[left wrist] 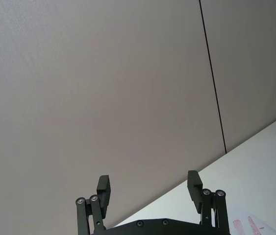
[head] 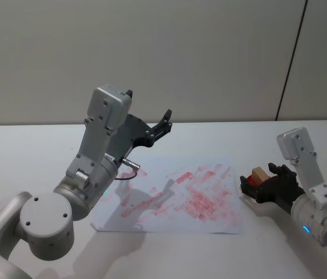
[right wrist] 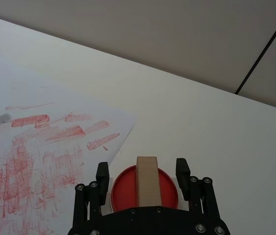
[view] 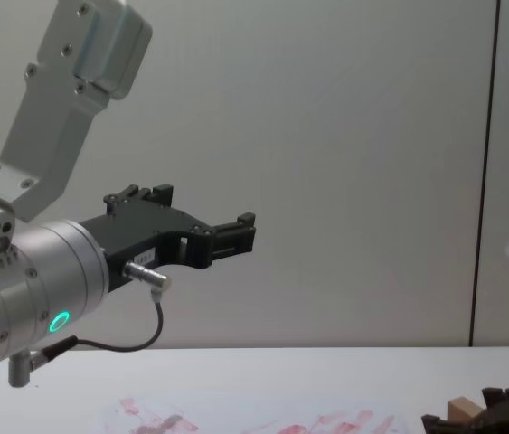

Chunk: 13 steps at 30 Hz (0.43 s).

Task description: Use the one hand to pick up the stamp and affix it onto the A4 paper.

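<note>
1. The small pale tan wooden block of the stamp [right wrist: 146,180] stands upright between the two black fingers of the right hand [right wrist: 144,172], its long axis pointing up out of a round red ink pad [right wrist: 164,188] under its base. The fingers stand apart on either side of the block, not touching it, so the hand brackets the stamp rather than clamps it.
2. The stamp sits on the white desk [head: 256,131] just off the right edge of the A4 paper [head: 151,218], a white flat sheet covered with smeared red prints. From the stamp, the paper lies toward the robot's left, so the carry after the grasp looks like a short sideways one.
3. The right hand is much the nearer. The left hand [head: 162,124] is raised well above the paper's far side, its fingers apart and empty, aimed toward the wall.
4. The right wrist view shows the gaps between fingers and block, which the head view hides behind the dark hand [head: 268,185]. The head view best places stamp, paper and both arms together.
</note>
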Motion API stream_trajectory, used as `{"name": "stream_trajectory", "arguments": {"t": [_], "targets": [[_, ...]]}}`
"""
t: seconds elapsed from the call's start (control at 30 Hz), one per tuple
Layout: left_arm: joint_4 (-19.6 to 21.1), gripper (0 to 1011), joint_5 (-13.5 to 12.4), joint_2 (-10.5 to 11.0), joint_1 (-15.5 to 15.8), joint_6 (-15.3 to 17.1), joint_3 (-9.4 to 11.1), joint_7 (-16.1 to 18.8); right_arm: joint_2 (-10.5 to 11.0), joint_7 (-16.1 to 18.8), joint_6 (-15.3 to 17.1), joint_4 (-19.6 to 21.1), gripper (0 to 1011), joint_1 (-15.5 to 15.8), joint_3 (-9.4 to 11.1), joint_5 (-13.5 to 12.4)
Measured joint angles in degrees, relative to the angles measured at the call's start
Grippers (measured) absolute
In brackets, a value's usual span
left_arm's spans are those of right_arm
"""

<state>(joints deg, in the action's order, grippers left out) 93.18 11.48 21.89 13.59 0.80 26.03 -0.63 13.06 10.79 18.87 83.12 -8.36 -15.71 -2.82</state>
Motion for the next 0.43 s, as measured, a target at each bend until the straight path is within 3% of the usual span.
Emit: {"name": "stream_trajectory", "arguments": {"t": [0.27,0.43], "targets": [[0.0,1001,0.0,0.0,0.0,0.0,0.0,0.0,-0.05,0.05,-0.07,-0.2,1001,-0.07,-0.05,0.13],[0.0,1001,0.0,0.0,0.0,0.0,0.0,0.0,-0.07,0.08,-0.1,-0.25,1001,-0.09,-0.08,0.16]]}}
